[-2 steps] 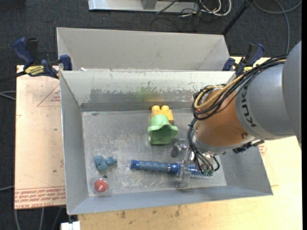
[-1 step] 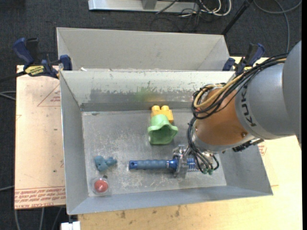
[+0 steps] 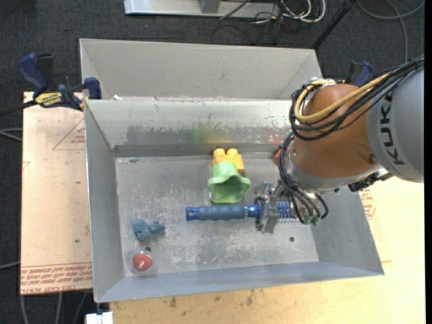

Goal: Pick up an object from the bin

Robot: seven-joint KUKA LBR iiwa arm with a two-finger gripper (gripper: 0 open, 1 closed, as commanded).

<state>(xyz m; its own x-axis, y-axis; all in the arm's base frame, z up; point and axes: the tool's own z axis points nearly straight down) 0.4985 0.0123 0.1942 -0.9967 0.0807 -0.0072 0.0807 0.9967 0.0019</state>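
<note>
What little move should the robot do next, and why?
Probably ease straight down onto the right end of the blue handled tool, then try a grasp there. The end effector sits at that end, and the tool lies flat on the bin floor. The green cup-shaped thing and the yellow block lie just behind the tool, so drifting sideways might bump them.

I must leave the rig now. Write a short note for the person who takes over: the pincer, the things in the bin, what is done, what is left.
Pincer: low in the right part of the grey metal bin, at the right end of the blue long-handled tool; I cannot tell if it has a grip.
Things: the tool lies flat mid-bin. The green plastic cup-shaped piece is just behind it, and the yellow plastic block behind that. The small grey-blue figure and the red ball lie near the front left corner.
Done: nothing lifted.
Left: lift one thing out.
</note>
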